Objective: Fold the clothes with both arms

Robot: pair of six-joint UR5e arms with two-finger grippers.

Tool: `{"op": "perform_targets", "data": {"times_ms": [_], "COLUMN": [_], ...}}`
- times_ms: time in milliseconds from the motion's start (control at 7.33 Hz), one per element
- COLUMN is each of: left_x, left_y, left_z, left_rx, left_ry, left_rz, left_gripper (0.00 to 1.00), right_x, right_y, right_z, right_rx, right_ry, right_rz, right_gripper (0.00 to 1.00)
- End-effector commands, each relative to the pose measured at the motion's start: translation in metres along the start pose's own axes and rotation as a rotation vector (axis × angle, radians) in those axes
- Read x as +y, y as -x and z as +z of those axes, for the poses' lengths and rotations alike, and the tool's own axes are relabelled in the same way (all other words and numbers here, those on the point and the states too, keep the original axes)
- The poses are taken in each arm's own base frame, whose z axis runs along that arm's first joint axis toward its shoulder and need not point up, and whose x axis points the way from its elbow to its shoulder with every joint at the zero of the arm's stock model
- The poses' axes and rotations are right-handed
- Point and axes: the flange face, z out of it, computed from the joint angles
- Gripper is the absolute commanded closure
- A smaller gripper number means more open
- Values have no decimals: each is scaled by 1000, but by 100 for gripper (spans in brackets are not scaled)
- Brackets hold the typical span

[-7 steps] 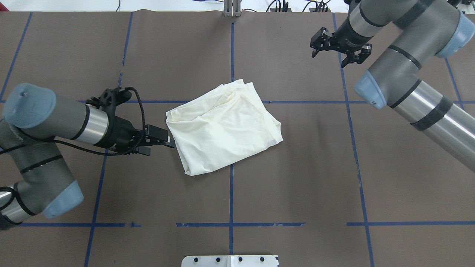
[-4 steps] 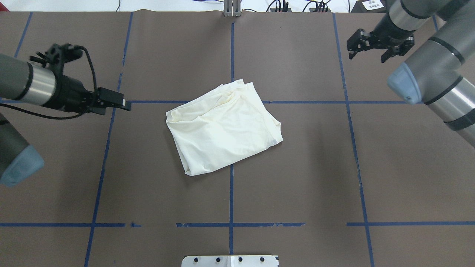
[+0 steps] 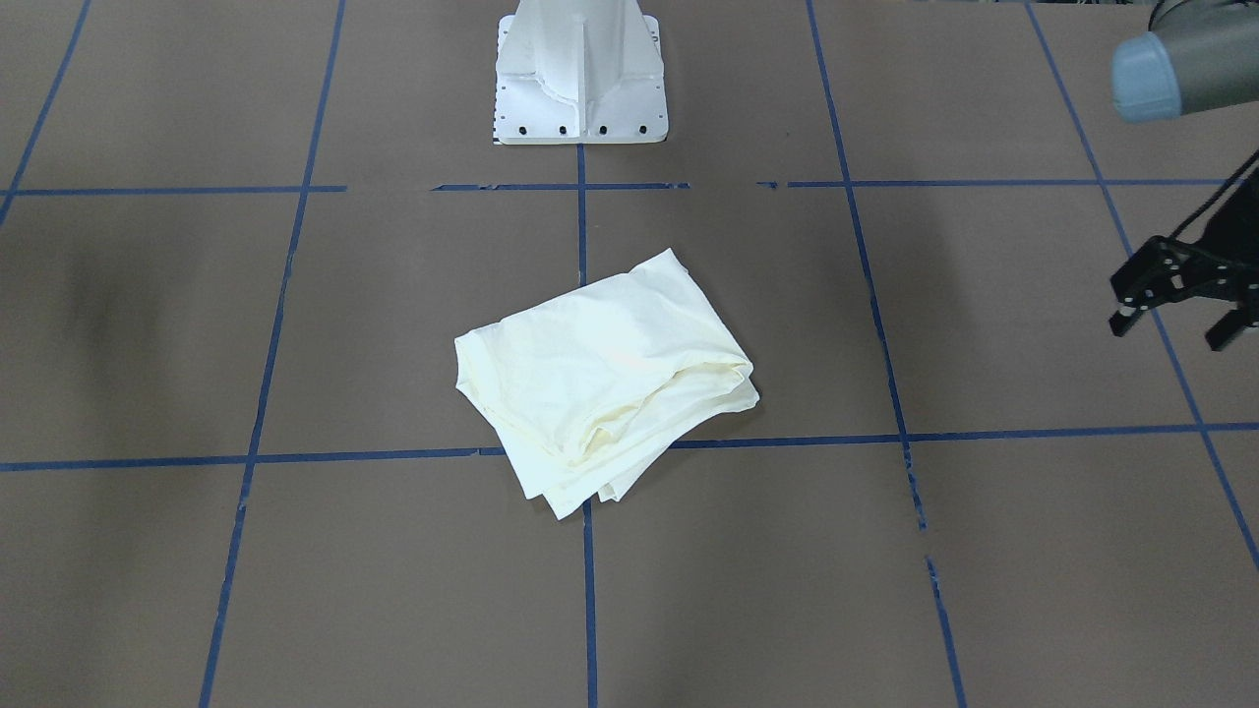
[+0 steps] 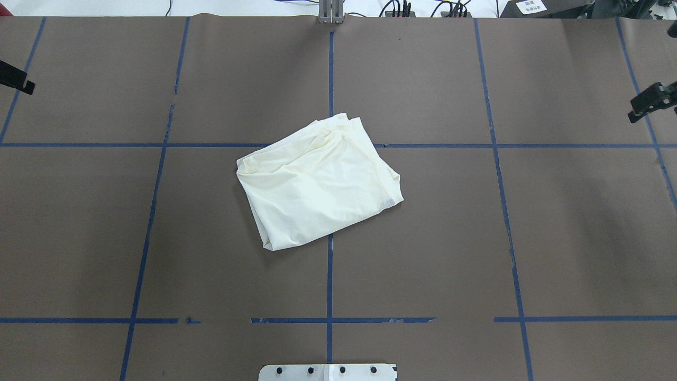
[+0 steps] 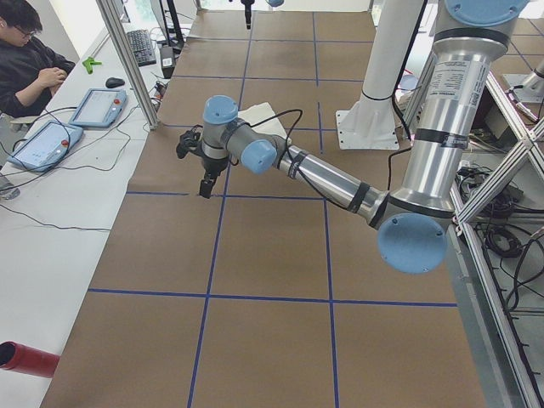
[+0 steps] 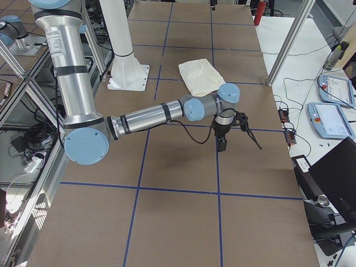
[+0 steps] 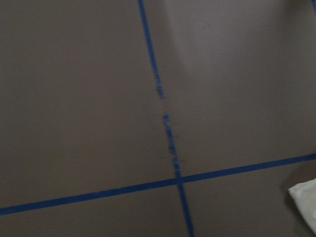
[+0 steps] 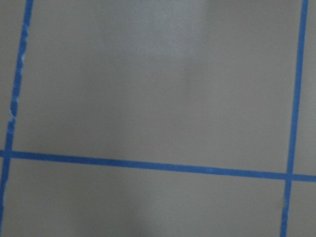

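The clothes are one pale cream shirt (image 4: 317,182), folded into a rough, tilted rectangle at the table's centre with its plain side up; it also shows in the front-facing view (image 3: 600,383). A corner of it sits at the lower right of the left wrist view (image 7: 303,202). My left gripper (image 3: 1170,332) hangs open and empty far off toward the table's left end, with only a tip at the overhead view's edge (image 4: 16,79). Just a black part of my right gripper (image 4: 653,100) shows at the opposite edge, but it is open too.
Blue tape lines (image 4: 329,286) divide the brown table cover into a grid. The white pedestal base (image 3: 580,79) stands at the robot's side of the table. A person (image 5: 30,59) sits at a side desk with tablets across the table from the robot.
Both arms have swung outward and away from the shirt, the left from beside its left edge to the far left, the right to the far right. The shirt has not moved.
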Motion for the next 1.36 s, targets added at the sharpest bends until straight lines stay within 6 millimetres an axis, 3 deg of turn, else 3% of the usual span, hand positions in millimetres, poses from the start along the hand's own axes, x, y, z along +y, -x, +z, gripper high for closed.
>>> {"op": "perform_targets", "data": {"times_ms": [0, 136, 273, 545, 682, 818, 955, 1091, 1227], "left_x": [34, 58, 95, 107, 109, 118, 129, 146, 146], "left_y": [92, 123, 139, 161, 170, 192, 212, 227, 229], "left_z": [1, -6, 0, 4, -6, -10, -7, 11, 15], "left_rx": [-51, -54, -16, -7, -19, -35, -44, -43, -44], "left_ry": [63, 71, 96, 92, 75, 76, 91, 133, 140], "left_rz": [133, 175, 131, 25, 11, -35, -79, -114, -122], "left_gripper": [0, 0, 0, 0, 0, 0, 0, 0, 0], "right_x": [75, 95, 90, 82, 90, 94, 95, 100, 106], "right_y": [-100, -118, -118, -115, -120, -121, -120, -123, -131], "right_z": [7, 11, 12, 5, -7, -7, -7, -7, -10], "right_rx": [-58, -77, -78, -77, -79, -85, -108, -132, -133], "right_ry": [32, 44, 43, 25, -3, -1, 0, 5, -3], "right_rz": [3, 53, 59, 38, 58, 70, 105, 136, 153], "right_gripper": [0, 0, 0, 0, 0, 0, 0, 0, 0]}}
